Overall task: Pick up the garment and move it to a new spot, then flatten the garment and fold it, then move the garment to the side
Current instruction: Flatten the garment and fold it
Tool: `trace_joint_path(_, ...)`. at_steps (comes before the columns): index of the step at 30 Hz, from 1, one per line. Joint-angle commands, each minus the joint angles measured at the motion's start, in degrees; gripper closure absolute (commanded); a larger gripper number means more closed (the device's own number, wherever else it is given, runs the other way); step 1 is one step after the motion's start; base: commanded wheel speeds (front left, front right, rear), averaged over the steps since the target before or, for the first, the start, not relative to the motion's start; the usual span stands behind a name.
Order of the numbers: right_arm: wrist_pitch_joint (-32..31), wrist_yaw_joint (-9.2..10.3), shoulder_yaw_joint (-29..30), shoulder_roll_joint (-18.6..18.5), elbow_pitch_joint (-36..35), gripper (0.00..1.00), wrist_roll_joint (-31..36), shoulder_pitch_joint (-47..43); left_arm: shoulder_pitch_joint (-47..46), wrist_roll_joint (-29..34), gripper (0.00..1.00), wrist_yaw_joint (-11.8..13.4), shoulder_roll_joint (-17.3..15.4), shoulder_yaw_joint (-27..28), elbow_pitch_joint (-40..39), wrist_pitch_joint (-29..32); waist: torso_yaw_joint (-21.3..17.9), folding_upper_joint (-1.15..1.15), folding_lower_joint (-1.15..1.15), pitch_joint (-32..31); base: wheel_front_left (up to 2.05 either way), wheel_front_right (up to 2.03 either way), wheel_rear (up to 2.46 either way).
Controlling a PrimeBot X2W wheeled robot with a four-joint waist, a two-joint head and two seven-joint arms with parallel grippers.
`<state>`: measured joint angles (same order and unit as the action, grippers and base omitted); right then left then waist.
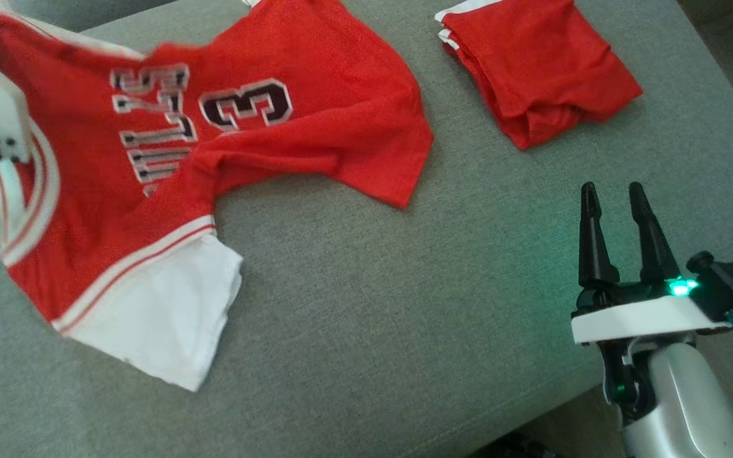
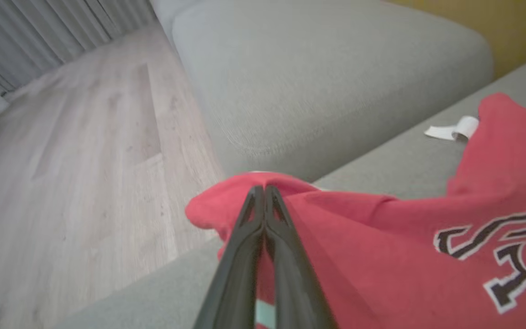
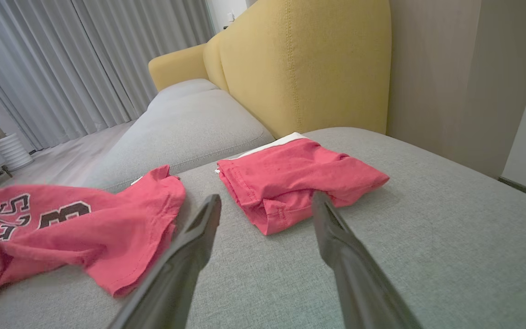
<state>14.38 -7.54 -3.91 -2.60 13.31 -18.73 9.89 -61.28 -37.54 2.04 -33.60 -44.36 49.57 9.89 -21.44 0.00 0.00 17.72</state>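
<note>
The grey sofa seat [image 1: 354, 318] carried everything, with a yellow backrest [image 3: 299, 64] rising behind it in the right wrist view. The red jersey [image 1: 315, 127] sprawled over the seat's left half in the head view, well apart from the right gripper [image 1: 613, 189] and at about 10 o'clock from it. Its far-left edge, at 9 o'clock on the garment, was bunched into a fold at the tips of the left gripper [image 2: 263, 188]. It was crumpled rather than flat. The red fabric bore a black 3 outlined in white beside black-and-white lettering, white bands with thin red stripes, and a plain white panel hanging toward 6 o'clock. A second red garment [image 1: 544, 70], folded into a compact block with a white edge showing, lay at about 3 o'clock from the jersey and at 11 o'clock from the right gripper, touching neither. The left gripper's 2 dark fingers were pressed together, pinching the jersey's red fold. The right gripper hovered over bare cushion with its fingers spread wide, holding nothing. A small white label [image 2: 452, 131] curled on the cushion just beside the jersey's far edge.
</note>
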Motion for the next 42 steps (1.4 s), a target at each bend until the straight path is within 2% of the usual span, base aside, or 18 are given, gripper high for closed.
trace_joint_path(1, 0.62, 0.05, -1.43, -0.28, -1.91, 0.0, 0.08, 1.16, -4.07, 0.99, 1.0, 1.07, -2.8, 2.65, -0.14, -2.38, 0.05, 0.0, 0.0, -0.03, 0.0, 0.0, 0.0)
trace_joint_path(2, 0.62, 0.05, -1.52, -0.28, -1.88, 0.0, 0.07, 1.14, -4.72, 1.51, 0.92, 1.93, -2.68, 2.81, 0.65, -4.08, 0.1, 0.0, 0.0, -0.07, 0.0, 0.0, 0.0)
trace_joint_path(3, 0.62, 0.05, -1.6, -0.28, -1.85, 0.0, 0.07, 1.09, -5.29, 2.22, 0.0, 2.83, -2.54, 2.75, 1.46, -5.67, 0.17, 0.0, 0.0, -0.12, 0.0, 0.0, 0.0)
trace_joint_path(5, 0.62, 0.05, -1.72, -0.28, -1.77, 0.0, 0.08, 1.03, -6.23, 3.53, 0.0, 4.39, -2.07, 2.57, 2.85, -9.13, 0.45, 0.0, 0.0, -0.23, 0.0, 0.0, 0.0)
trace_joint_path(7, 0.62, 0.05, -1.69, -0.28, -1.69, 0.0, 0.35, 0.96, -6.18, 3.54, 0.0, 4.35, -0.45, 2.49, 5.29, -12.12, 1.28, 0.0, 0.0, -0.86, 0.0, 0.0, 0.0)
trace_joint_path(14, 0.62, 0.05, -0.96, -0.28, -1.61, 0.0, 2.09, 0.25, -2.57, 0.16, 0.0, 1.88, 4.11, 4.25, 7.32, -20.25, 4.68, 0.0, 0.0, -4.37, 0.0, 0.0, 0.0)
trace_joint_path(21, 0.62, 0.05, 1.02, -0.28, -2.04, 0.0, 4.12, -1.21, 6.15, -3.1, 0.0, 1.73, 7.57, 7.18, 3.46, -24.51, 9.38, 0.0, 0.0, -8.85, 0.0, 0.0, 0.0)
trace_joint_path(25, 0.62, 0.05, 2.83, -0.28, -1.94, 0.0, 5.76, -2.25, 14.72, -3.09, 0.0, 3.92, 9.15, 10.14, -4.81, -24.85, 12.98, 0.0, 0.0, -11.45, 0.0, 0.0, 0.0)
trace_joint_path(31, 0.62, 0.05, 3.93, -0.28, -1.9, 0.0, 7.48, -3.6, 30.96, 0.55, 0.0, 9.68, 10.91, 15.94, -21.47, -24.88, 17.19, 0.0, 0.0, -13.84, 0.0, 0.0, 0.0)
trace_joint_path(36, 0.62, 0.05, 4.62, -0.28, -1.59, 0.0, 7.94, -4.77, 43.27, 3.53, 0.0, 13.79, 14.44, 20.73, -32.6, -24.88, 19.7, 0.0, 0.0, -15.33, 0.0, 0.0, 0.0)
trace_joint_path(39, 0.62, 0.05, 4.79, -0.28, -1.46, 0.0, 7.95, -5.19, 48.85, 5.8, 0.0, 14.82, 16.91, 22.35, -36.75, -24.88, 20.7, 0.0, 0.0, -15.86, 0.0, 0.0, 0.0)
trace_joint_path(42, 0.62, 0.05, 4.55, -0.28, -1.29, 0.0, 8.09, -5.35, 52.27, 6.85, 0.0, 14.62, 19.23, 24.06, -38.44, -24.88, 21.16, 0.0, 0.0, -16.14, 0.0, 0.0, 0.0)
